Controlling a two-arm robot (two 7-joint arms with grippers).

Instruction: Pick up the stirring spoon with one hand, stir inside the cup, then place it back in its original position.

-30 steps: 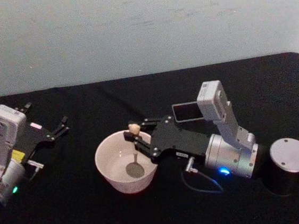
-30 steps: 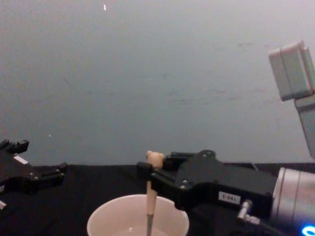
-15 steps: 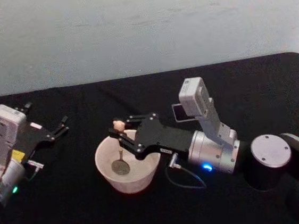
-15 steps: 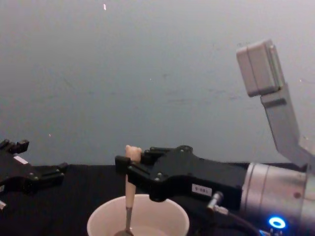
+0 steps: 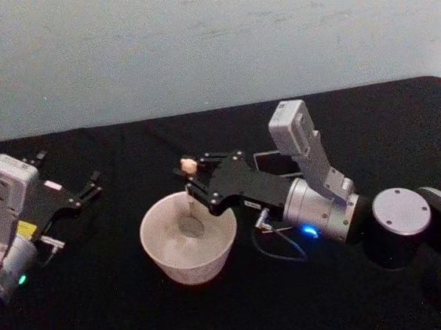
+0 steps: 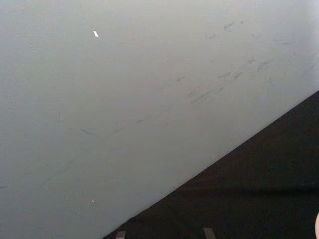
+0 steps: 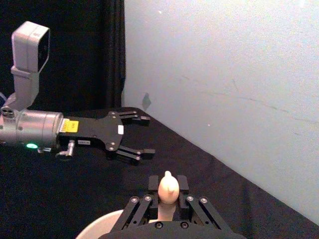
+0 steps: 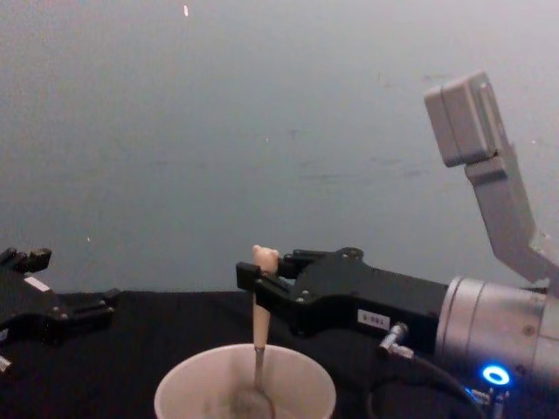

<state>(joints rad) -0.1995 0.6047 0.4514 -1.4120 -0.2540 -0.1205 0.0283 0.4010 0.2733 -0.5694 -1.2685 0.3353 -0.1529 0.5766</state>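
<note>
The beige cup [image 5: 157, 249] stands at the table's middle. In it stands the stirring spoon [image 5: 188, 201], nearly upright, its metal bowl down inside near the far wall and its bear head [image 8: 265, 256] above the rim. My right gripper [image 5: 193, 182] reaches in from the right and is shut on the cream handle just below the bear head. In the right wrist view the bear head [image 7: 168, 187] sits between the black fingers [image 7: 146, 205], with the cup's rim [image 7: 99, 225] below. The dark grey holder [image 5: 270, 162] stands behind the right arm, mostly hidden. My left gripper [image 5: 89, 187] is parked open at the left.
The black table [image 5: 103, 319] ends at a pale wall [image 5: 207, 40] behind. The right arm's body and cable [image 5: 281, 249] lie just right of the cup. In the right wrist view the left gripper [image 7: 134, 137] stands apart from the cup, fingers spread.
The right gripper has swept the spoon around inside the cup: from the right side to the left side, and now to the far middle. The left arm has not moved.
</note>
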